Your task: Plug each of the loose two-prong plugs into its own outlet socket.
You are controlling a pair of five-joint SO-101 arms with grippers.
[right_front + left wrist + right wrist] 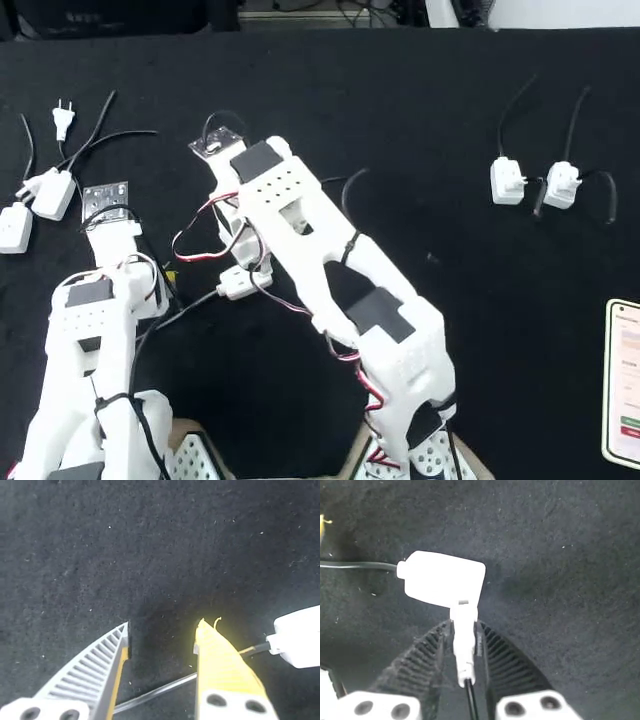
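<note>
Right gripper (464, 626) pinches the plug (464, 647) butted against a white socket (442, 582); left gripper (162, 625) gapes wide, empty; prongs hidden

On the black cloth-covered tabletop (400, 100) I see a phone (624, 382) lying at the right edge, toward the near corner, screen up.

Bright, even light from above leaves the black table (450, 300) dull and matte, while the white outlet socket (442, 582) and plug (464, 645) bleach nearly featureless, and 1 soft shadow pools under the left gripper (162, 630) and another lies beside the outlet socket on the table.
</note>
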